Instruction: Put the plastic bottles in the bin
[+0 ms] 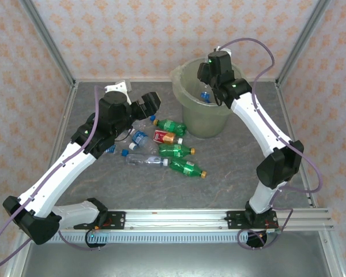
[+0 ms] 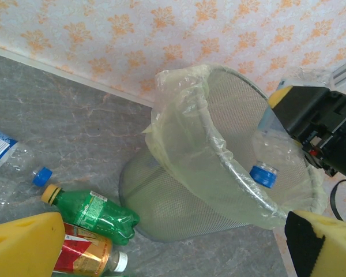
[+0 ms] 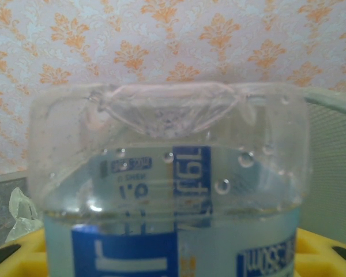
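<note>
One clear crushed plastic bottle with a blue label (image 3: 167,190) hangs cap-down inside the mouth of the large pale green translucent round bin (image 1: 206,122), whose clear liner bag is folded over the rim. The right tool (image 1: 210,86) is closed part-way across the bottle's labelled body, its yellow fingers (image 3: 23,254) on either side. Judging by the thin dented walls and the droplets inside, it is light, soft under a squeeze and rather slippery. The ribbed, labelled middle looks the best hold, not the neck or cap.

At about 8 o'clock from the bin, the other bottles lie together on the grey counter (image 1: 236,167): three green ones with orange caps (image 1: 177,151), a red-labelled one (image 1: 164,137) and a few clear ones with blue caps (image 1: 144,160). The left tool (image 1: 151,105) hovers at 11 o'clock of that pile, jaws wide and empty.
</note>
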You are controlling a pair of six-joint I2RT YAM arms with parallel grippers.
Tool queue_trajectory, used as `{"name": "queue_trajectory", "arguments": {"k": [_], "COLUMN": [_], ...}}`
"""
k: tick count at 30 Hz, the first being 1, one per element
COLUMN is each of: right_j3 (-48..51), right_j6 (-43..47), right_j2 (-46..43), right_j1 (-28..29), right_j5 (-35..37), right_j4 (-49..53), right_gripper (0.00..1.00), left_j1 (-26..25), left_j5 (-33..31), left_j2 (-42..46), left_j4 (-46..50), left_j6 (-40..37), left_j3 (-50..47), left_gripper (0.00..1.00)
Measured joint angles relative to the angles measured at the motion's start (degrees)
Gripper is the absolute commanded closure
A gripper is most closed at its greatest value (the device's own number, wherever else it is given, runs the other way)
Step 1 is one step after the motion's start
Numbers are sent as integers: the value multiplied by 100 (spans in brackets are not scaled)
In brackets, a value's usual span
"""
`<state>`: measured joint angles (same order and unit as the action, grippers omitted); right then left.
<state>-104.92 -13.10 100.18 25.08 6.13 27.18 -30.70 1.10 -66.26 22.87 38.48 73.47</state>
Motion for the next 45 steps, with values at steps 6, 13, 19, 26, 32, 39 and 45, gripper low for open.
{"name": "queue_trajectory", "arguments": {"k": [6,13,19,26,32,39,45], "right_j3": [-44,-44,256,804,1150,1486,1574], "right_j6": [0,-22,22,57,116,111,111], "right_j2": [140,144,-35,-638,-1165,-1550,-1611], "right_j1": [0,0,0,0,0,0,0], "right_j5": [-68,-153,-295,-466,-573,-820,-1095], "right_j4": [7,-20,-280,-544,-767,-973,-1019], "right_gripper": [44,12,0,0,0,0,0], "left_j1": [0,0,0,0,11,219,590], "left_j5": [-4,-96,-337,-614,-848,-1056,-1154], "left_j2": [-52,-256,-514,-813,-772,-505,-33], "left_j4": [72,216,516,782,822,876,1117], "left_j6": [0,26,160,310,505,883,1377], "left_j3": [96,455,780,1169,1104,682,-74], "left_gripper": [1,1,1,1,1,2,4]}}
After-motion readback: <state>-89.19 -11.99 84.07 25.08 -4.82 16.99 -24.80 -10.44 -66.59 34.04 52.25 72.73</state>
